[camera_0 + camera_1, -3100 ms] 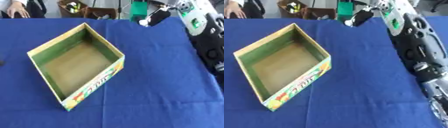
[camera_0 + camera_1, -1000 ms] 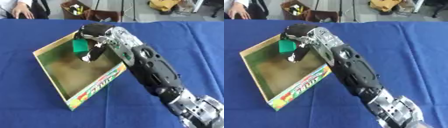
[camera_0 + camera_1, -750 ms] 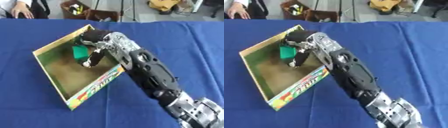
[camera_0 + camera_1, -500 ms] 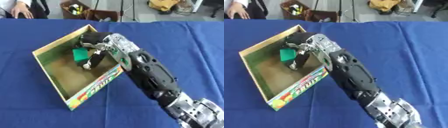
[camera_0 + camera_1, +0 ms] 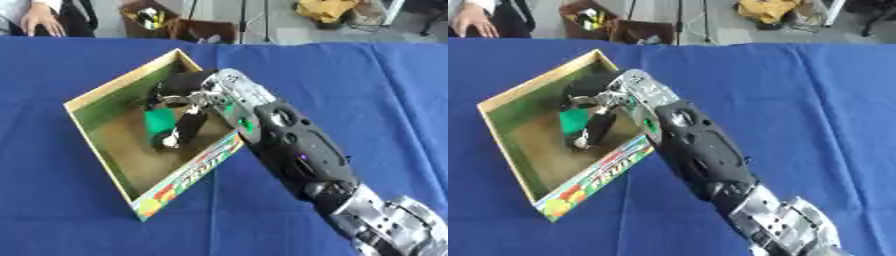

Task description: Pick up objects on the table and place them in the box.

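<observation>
Left eye view: right hand is reaching down inside the box, arm coming in from the lower right corner across the blue table. Fingers are open round a green object, so it's not gripping it, already let go afaict. The object sits low in the box, close to the floor, prob because it was being set down rather than dropped. Can't tell if it's touching the bottom tho.

Right eye view: same deal, slightly diff angle. Green object is between the dark fingers, roughly mid-box, nearer the far corner. The box sits askew on the table w/ its printed side facing the robot. Left hand doesn't show anywhere. Imo next step is just pulling out w/o snagging the box wall.
</observation>
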Controlling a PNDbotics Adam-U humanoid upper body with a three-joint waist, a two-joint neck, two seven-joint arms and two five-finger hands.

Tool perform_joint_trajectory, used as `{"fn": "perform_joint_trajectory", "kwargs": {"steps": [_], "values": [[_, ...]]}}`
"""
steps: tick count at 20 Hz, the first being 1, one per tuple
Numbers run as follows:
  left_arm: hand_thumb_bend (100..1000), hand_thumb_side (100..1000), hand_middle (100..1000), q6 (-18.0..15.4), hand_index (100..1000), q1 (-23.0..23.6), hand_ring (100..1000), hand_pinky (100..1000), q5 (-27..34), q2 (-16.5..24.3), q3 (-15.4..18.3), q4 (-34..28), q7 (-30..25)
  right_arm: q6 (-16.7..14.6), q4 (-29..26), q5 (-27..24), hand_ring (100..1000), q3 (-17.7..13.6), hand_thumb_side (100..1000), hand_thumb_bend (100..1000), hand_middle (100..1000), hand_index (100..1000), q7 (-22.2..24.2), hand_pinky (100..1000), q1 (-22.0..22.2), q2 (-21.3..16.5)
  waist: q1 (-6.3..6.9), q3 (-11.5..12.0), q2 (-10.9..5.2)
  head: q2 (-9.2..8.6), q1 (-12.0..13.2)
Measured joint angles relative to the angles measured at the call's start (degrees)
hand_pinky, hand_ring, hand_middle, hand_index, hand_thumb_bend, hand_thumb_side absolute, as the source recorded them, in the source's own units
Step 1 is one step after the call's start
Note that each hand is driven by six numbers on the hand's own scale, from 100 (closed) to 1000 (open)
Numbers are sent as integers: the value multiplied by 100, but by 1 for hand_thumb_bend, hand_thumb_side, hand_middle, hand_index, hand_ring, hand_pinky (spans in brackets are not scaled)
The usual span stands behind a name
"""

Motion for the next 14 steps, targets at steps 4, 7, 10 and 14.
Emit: {"fn": "perform_joint_trajectory", "kwargs": {"steps": [4, 7, 10, 14], "values": [[100, 1000, 719, 9, 837, 0, 676, 688, 0, 0, 0, 0, 4, 33, -86, 96, 923, -73, 595, 802, 895, 927, 27, 864, -20, -62, 0, -29, 0, 0, 49], [100, 1000, 719, 20, 838, 1, 677, 689, 0, 0, 0, 0, 5, 66, -209, 83, 921, -134, 669, 880, 897, 943, 4, 869, -30, -153, 2, -51, 0, 6, 71], [100, 1000, 719, 25, 838, 2, 676, 689, 0, 0, 0, 0, 6, 143, -375, -54, 911, -208, 769, 865, 872, 939, -68, 873, -35, -275, 12, -76, 0, 42, 82], [100, 1000, 719, 32, 838, 5, 676, 690, 0, 0, 0, 0, 0, 325, -855, -526, 899, -388, 845, 825, 859, 928, -382, 873, -86, -477, 32, -116, 0, 48, 89]]}}
